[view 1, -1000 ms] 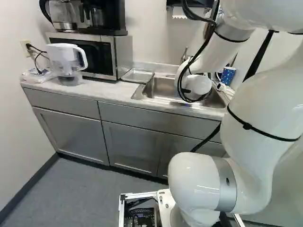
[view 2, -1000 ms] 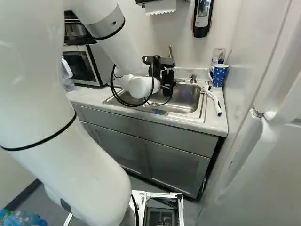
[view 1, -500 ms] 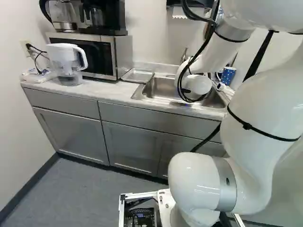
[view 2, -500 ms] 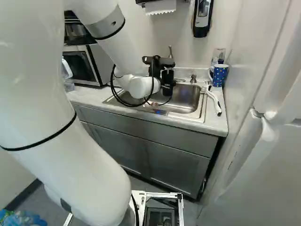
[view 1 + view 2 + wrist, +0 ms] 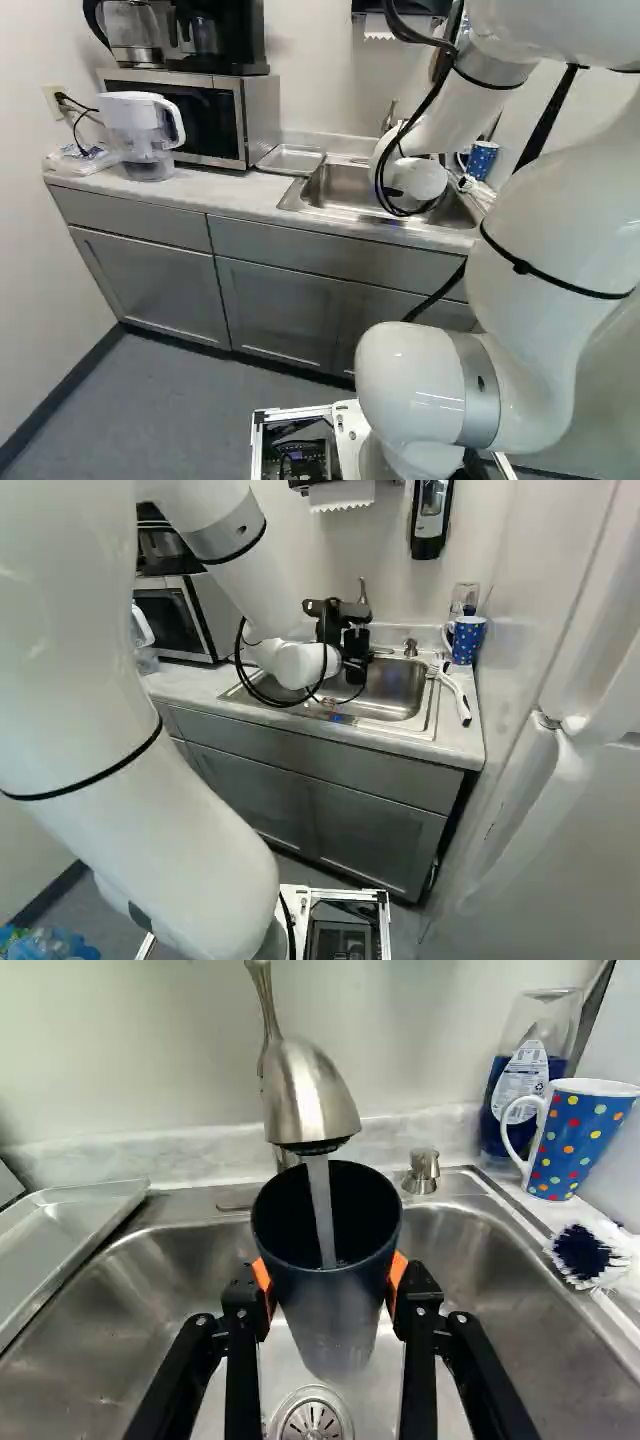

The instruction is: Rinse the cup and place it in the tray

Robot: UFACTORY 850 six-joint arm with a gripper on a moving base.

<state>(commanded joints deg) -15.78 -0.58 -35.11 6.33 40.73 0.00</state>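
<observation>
In the right base view my gripper (image 5: 352, 650) is over the sink (image 5: 405, 692), seen from behind. The wrist view shows the gripper (image 5: 330, 1290) shut on a dark cup (image 5: 335, 1310), an orange pad against each side. The cup is upright, its mouth under the faucet (image 5: 308, 1095), and a stream of water runs down into it. Beside the sink lies the metal tray (image 5: 75, 1230), partly in view; the left base view shows it whole, with nothing on it.
A blue dotted mug (image 5: 580, 1140), a soap bottle (image 5: 520, 1070) and a brush (image 5: 590, 1255) stand or lie beside the sink. A soap pump (image 5: 423, 1172) rises behind the basin. The microwave (image 5: 190, 115) and a water pitcher (image 5: 140, 130) are farther along the counter.
</observation>
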